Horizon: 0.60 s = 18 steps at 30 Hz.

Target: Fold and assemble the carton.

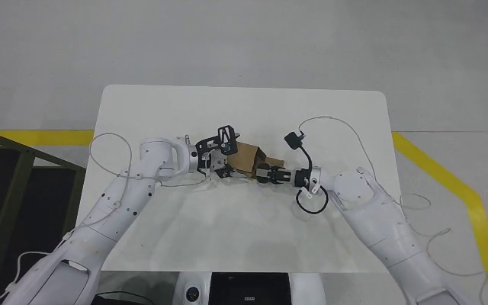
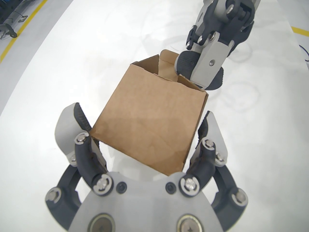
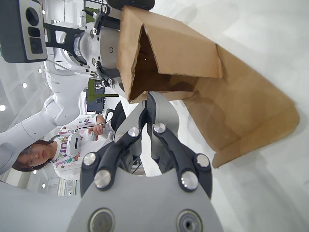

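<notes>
A brown cardboard carton (image 1: 248, 158) is held over the middle of the white table (image 1: 152, 107), partly formed, with one end open and a flap (image 3: 241, 112) hanging loose. My left gripper (image 2: 143, 124) is open around the carton (image 2: 154, 117), one finger (image 2: 80, 119) by each side wall. From the opposite side, my right gripper (image 3: 147, 97) is shut, its fingertips at the carton's (image 3: 173, 47) open-end edge. In the left wrist view, the right gripper (image 2: 200, 76) has its pads closed together at the opening's edge. From above, the left gripper (image 1: 223, 158) and right gripper (image 1: 268, 176) flank the carton.
A black cable (image 1: 335, 122) loops over the table's right part near the right arm. A thin white cable (image 1: 107, 141) lies along the left side. Yellow floor tape (image 1: 435, 164) runs beyond the table edges. Bare table surface lies in front and behind the carton.
</notes>
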Each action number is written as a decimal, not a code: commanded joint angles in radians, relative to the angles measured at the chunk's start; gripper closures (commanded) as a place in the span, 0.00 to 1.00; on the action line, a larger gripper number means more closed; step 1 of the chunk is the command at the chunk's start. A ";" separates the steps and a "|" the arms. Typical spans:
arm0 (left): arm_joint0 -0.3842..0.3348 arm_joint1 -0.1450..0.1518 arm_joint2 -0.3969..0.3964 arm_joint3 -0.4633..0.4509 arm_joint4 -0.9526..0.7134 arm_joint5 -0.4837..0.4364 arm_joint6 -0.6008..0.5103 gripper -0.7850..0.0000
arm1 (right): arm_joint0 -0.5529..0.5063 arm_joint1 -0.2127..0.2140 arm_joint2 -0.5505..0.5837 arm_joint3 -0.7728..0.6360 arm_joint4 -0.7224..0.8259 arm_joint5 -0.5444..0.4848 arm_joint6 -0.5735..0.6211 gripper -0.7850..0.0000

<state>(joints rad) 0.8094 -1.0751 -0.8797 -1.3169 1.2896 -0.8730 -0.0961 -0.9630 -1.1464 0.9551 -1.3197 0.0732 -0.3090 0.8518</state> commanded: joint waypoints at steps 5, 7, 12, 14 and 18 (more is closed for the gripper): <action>0.001 -0.003 -0.001 0.004 -0.003 0.000 -0.007 0.00 | 0.056 -0.022 -0.040 0.069 0.015 -0.027 -0.012 1.00; 0.000 -0.004 -0.001 0.005 -0.006 -0.002 -0.010 0.00 | 0.072 -0.029 -0.055 0.088 0.017 -0.036 -0.014 1.00; -0.001 -0.006 -0.003 0.009 -0.011 -0.001 -0.015 0.00 | 0.099 -0.044 -0.079 0.125 0.020 -0.050 -0.017 1.00; 0.000 -0.007 -0.004 0.010 -0.014 -0.001 -0.018 0.00 | 0.107 -0.048 -0.086 0.135 0.021 -0.054 -0.018 1.00; 0.000 -0.009 -0.004 0.011 -0.018 -0.001 -0.022 0.00 | 0.123 -0.054 -0.090 0.147 0.015 -0.064 -0.017 1.00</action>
<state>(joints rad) 0.8092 -1.0836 -0.8838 -1.3066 1.2735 -0.8742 -0.1172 -0.8433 -1.1999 0.8638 -1.1747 0.0922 -0.3706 0.8351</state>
